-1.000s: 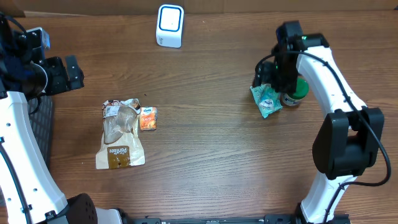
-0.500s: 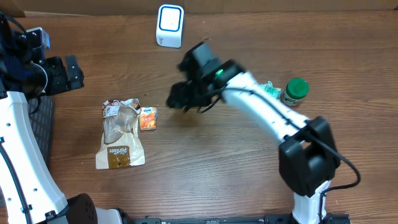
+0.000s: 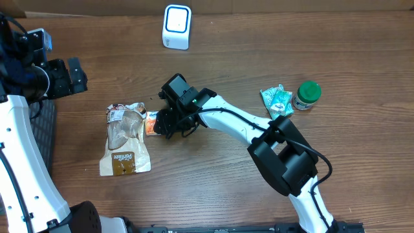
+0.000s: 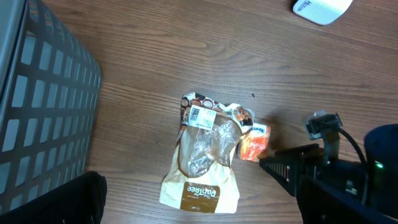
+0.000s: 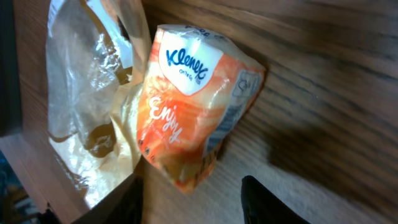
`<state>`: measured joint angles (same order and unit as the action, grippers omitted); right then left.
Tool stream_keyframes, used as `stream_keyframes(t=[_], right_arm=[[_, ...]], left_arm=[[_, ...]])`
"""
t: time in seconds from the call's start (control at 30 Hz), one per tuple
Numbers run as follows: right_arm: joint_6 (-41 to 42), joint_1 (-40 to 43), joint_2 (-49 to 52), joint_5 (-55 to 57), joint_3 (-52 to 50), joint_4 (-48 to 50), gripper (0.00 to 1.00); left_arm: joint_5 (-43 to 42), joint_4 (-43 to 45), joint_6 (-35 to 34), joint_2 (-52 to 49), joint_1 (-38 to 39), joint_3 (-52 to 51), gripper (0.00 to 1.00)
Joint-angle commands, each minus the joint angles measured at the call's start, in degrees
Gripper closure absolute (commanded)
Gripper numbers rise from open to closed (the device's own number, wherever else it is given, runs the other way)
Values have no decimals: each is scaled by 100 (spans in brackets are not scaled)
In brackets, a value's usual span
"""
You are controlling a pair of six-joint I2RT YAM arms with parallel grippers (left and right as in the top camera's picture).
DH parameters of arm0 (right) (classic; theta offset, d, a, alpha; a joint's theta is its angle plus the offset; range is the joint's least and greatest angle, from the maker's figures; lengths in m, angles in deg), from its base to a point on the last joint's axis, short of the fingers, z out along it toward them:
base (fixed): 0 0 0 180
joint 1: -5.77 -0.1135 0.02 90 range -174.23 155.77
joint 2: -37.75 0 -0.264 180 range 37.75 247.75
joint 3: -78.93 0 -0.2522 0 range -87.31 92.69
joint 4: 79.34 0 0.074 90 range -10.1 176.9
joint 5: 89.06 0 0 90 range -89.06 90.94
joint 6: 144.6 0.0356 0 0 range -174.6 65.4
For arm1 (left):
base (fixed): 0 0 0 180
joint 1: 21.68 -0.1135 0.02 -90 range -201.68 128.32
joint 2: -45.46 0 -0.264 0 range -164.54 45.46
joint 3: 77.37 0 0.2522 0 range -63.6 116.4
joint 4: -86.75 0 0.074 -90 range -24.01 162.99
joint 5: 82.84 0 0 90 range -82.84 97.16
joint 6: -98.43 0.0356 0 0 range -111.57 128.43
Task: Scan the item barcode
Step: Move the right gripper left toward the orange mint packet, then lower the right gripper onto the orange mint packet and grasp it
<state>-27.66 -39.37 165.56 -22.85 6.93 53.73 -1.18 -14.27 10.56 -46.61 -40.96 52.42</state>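
I see bright, even light from above on the wooden table [image 3: 213, 194], shadows soft. My right wrist view is close, with slight glare on the Kleenex pack [image 5: 193, 106].

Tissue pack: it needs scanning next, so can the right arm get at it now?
Probably yes: the right gripper hangs over the tissue pack with jaws apart, nothing on top; only the brown bag touches one edge.

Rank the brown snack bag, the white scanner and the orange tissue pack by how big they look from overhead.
1. brown snack bag
2. white scanner
3. orange tissue pack, smallest, though the right hand partly covers it
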Motion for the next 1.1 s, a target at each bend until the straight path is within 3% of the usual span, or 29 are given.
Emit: stream_keyframes(t=[0.0, 0.17, 0.37, 0.43, 0.53, 0.87, 0.9, 0.93, 0.97, 1.0, 1.07], right_arm=[[-13, -24, 203, -138, -33, 199, 56], [-13, -22, 367, -205, -33, 402, 60], [-15, -22, 378, -199, -33, 468, 82], [-22, -9, 369, -201, -9, 424, 96], [-116, 98, 260, -203, 103, 81, 96], [-2955, 448, -684, 713, 527, -2879, 96], [-3108, 448, -684, 876, 520, -3021, 87], [-3132, 446, -684, 986, 516, -3056, 53], [-3130, 448, -684, 970, 516, -3040, 43], [-3126, 446, -684, 863, 527, -2970, 38], [-2763, 446, -684, 785, 527, -2883, 39]], left_arm=[[-20, 9, 131, -17, -46, 70, 0], [-20, 9, 131, -17, -46, 70, 0], [-20, 9, 131, -17, -46, 70, 0], [-17, 9, 131, -17, -46, 70, 0], [-20, 9, 131, -17, -46, 70, 0], [-20, 9, 131, -17, -17, 70, 0], [-20, 9, 131, -17, -17, 70, 0], [-17, 9, 131, -17, -17, 70, 0], [-17, 9, 131, -17, -17, 70, 0], [-20, 11, 131, -17, -17, 70, 0], [-17, 9, 131, -17, -20, 70, 0]])
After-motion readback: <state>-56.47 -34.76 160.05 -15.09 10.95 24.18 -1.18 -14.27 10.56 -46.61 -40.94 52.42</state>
